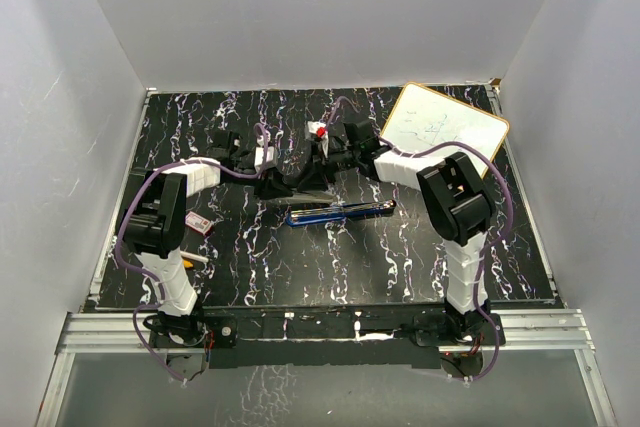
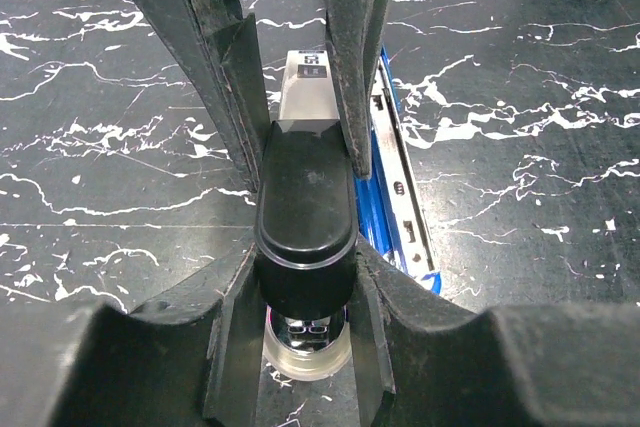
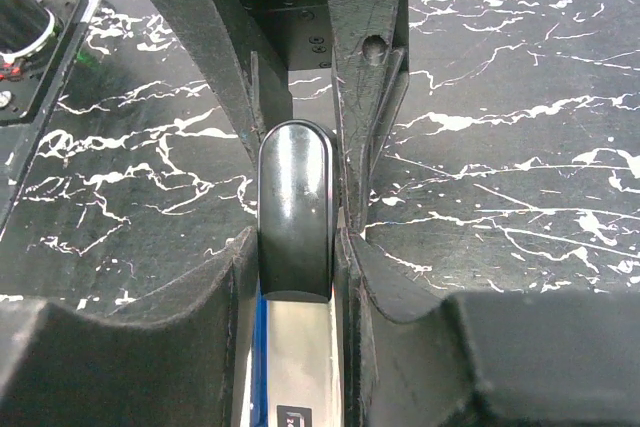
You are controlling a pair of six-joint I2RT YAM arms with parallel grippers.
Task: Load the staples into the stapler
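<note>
black-and-white arms (image 1: pixel 176 287), purple cables (image 1: pixel 118 239)

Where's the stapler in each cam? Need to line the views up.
Top external: stapler at table centre, held up between the two arms.
Left wrist: centre, its black top between the fingers, a separate blue object just right of it.
Right wrist: centre, black top between the fingers.
Shared landmark: the black, white-veined table.

Nothing legible (whiteboard (image 1: pixel 445 132) scribbles, stapler (image 2: pixel 305 217) label too small).
</note>
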